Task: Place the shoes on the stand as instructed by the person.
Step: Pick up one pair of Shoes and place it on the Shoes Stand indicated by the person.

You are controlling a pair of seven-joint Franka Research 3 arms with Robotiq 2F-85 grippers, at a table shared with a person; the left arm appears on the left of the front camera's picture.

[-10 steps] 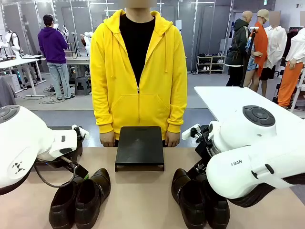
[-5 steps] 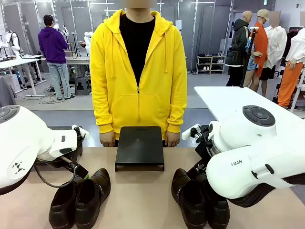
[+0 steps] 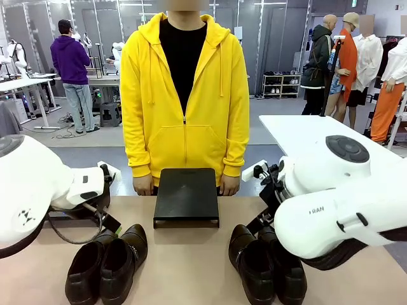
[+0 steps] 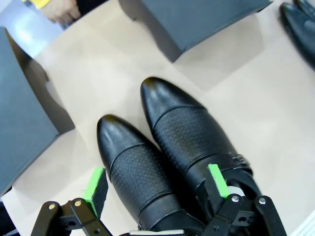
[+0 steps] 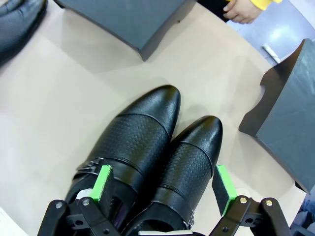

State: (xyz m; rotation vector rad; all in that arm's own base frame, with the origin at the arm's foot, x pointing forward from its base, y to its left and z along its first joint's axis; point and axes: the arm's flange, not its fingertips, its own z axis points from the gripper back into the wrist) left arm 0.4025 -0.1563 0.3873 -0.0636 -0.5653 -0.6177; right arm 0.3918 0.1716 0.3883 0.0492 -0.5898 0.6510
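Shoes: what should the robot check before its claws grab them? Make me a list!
1. Left claw open: ok, spread wide above the left pair.
2. Right claw open: ok, spread wide above the right pair.
3. Each pair's shoes side by side, upright: ok.
4. Stand sits flat in front of the person: ok.
5. Person has shown which pair goes first: cannot tell; the hands rest by the stand, not pointing.
6. Claws low enough to grip: cannot tell.
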